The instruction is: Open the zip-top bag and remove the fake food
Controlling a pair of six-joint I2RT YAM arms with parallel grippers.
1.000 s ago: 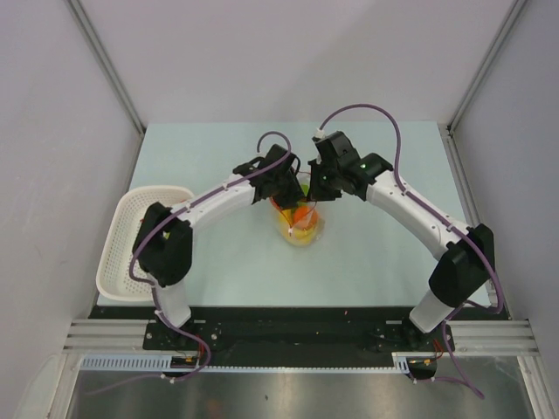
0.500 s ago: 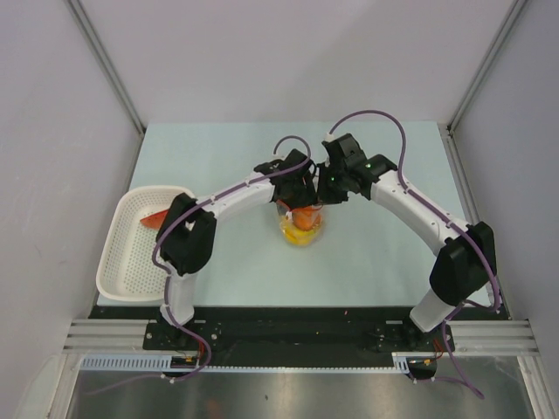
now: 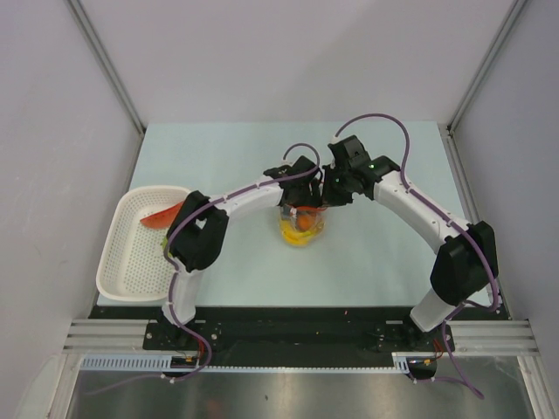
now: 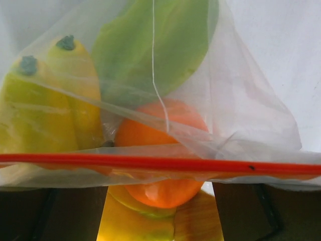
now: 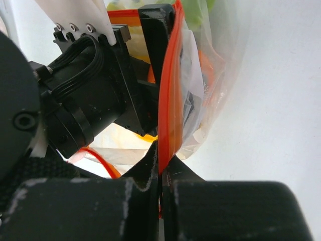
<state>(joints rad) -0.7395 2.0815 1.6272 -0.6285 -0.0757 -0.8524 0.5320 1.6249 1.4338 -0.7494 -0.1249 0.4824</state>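
Observation:
The zip-top bag (image 3: 302,230) stands mid-table, clear plastic with a red zip strip (image 4: 160,163) running across the left wrist view. Through the plastic I see the fake food: yellow bananas (image 4: 45,110), a flat green piece (image 4: 150,50) and a round orange fruit (image 4: 160,133). My left gripper (image 4: 160,211) is open at the bag's mouth, with a dark finger (image 4: 50,213) on each side of the orange fruit and nothing gripped. My right gripper (image 5: 161,175) is shut on the red zip strip (image 5: 168,100) and holds the bag's rim up. The left gripper's black body (image 5: 100,100) sits close beside that strip.
A white perforated basket (image 3: 131,266) stands at the table's left edge with an orange-red toy piece (image 3: 159,218) in it. The left arm's elbow (image 3: 196,240) hangs beside the basket. Pale green tabletop (image 3: 218,157) lies bare behind the bag.
The left gripper has opened wide and moved down to the bag's mouth. Its elbow shifted right, uncovering more of the orange-red piece. The right gripper stays shut on the strip.

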